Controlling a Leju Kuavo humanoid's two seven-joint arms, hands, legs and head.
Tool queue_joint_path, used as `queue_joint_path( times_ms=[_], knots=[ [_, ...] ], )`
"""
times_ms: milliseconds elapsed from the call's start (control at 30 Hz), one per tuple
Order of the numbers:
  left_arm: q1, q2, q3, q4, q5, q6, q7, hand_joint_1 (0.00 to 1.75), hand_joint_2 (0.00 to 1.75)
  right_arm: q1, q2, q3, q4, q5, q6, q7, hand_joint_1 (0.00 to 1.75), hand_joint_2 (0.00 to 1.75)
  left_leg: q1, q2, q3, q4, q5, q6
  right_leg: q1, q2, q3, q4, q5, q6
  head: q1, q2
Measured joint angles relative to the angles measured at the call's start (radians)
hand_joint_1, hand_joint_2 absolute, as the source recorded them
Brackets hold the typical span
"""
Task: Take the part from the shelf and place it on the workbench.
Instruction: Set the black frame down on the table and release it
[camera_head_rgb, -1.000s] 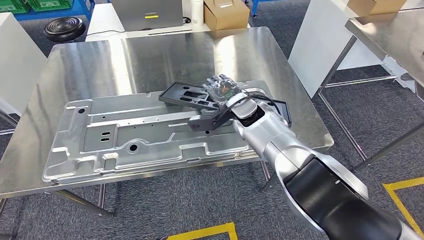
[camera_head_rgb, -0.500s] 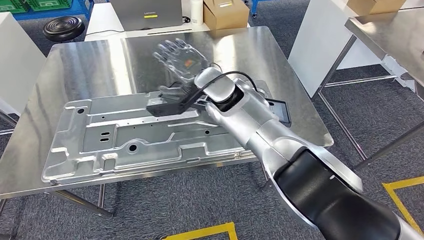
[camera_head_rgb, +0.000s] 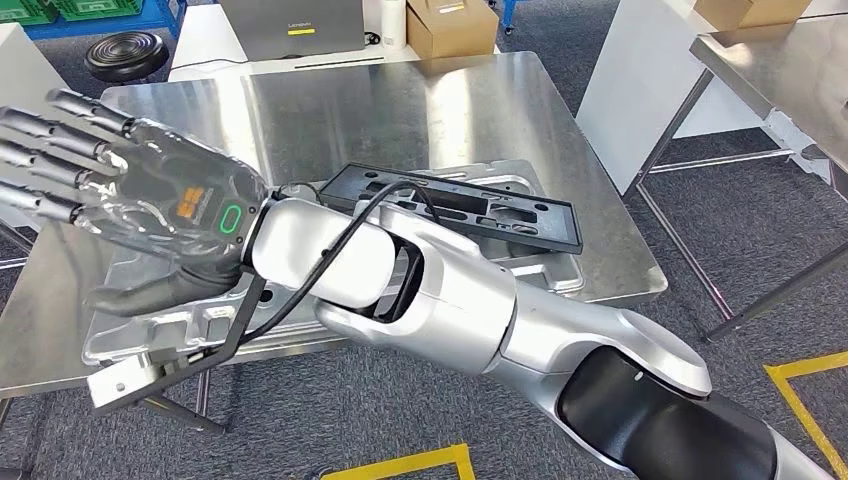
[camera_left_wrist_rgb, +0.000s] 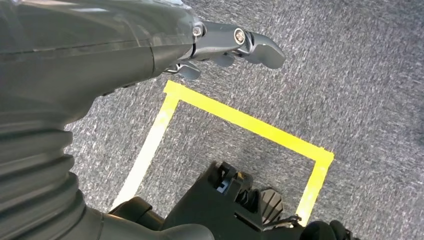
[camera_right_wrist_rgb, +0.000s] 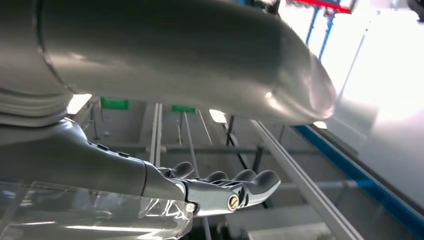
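The black frame-shaped part lies flat on a large stamped metal plate, which rests on the steel workbench. My right hand is raised close to the camera over the workbench's left side, well away from the part. Its fingers are spread and it holds nothing. The right wrist view looks upward past that hand's fingers at ceiling rails. My left hand hangs over grey carpet with nothing in it, fingers loosely extended.
Behind the workbench are a black stool, a grey case and a cardboard box. A second steel table and a white panel stand at the right. Yellow tape marks the carpet.
My right hand has let go of the black part, lifted off it and swung left toward the camera. The part stays lying on the metal plate.
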Motion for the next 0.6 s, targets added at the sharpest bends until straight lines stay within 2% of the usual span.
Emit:
queue_joint_path(
  times_ms=[67, 200, 433, 600],
  knots=[
    [0.000, 0.000, 0.000, 0.000, 0.001, 0.000, -0.001, 0.00, 1.75, 0.001, -0.007, 0.017, -0.043, -0.008, -0.001, 0.001, 0.00, 0.00, 0.000, 0.000, 0.000, 0.000, 0.000, 0.000, 0.000, 0.000, 0.000, 0.000, 0.000, 0.000, 0.000, 0.000],
    [-0.001, 0.000, 0.001, 0.000, 0.014, 0.004, -0.004, 0.00, 0.00, 0.001, -0.019, 0.045, -0.101, -0.022, -0.011, -0.006, 0.00, 0.00, 0.000, 0.000, 0.000, 0.000, 0.000, 0.000, 0.000, 0.000, 0.000, 0.000, 0.000, 0.000, 0.001, 0.000],
    [-0.002, -0.014, 0.002, 0.000, 0.010, 0.042, 0.088, 0.00, 0.00, 0.004, -0.042, 0.083, -0.161, -0.026, -0.015, 0.008, 0.00, 0.00, 0.000, 0.000, 0.000, 0.000, 0.000, 0.000, 0.000, 0.000, 0.000, 0.000, 0.000, 0.000, 0.000, 0.000],
    [-0.002, -0.025, 0.002, 0.000, 0.016, 0.040, 0.104, 0.00, 0.00, 0.015, -0.054, 0.098, -0.187, -0.031, -0.023, 0.007, 0.00, 0.00, 0.000, 0.000, 0.000, 0.000, 0.000, 0.000, 0.000, 0.000, 0.000, 0.000, 0.000, 0.000, 0.000, 0.000]
  ],
)
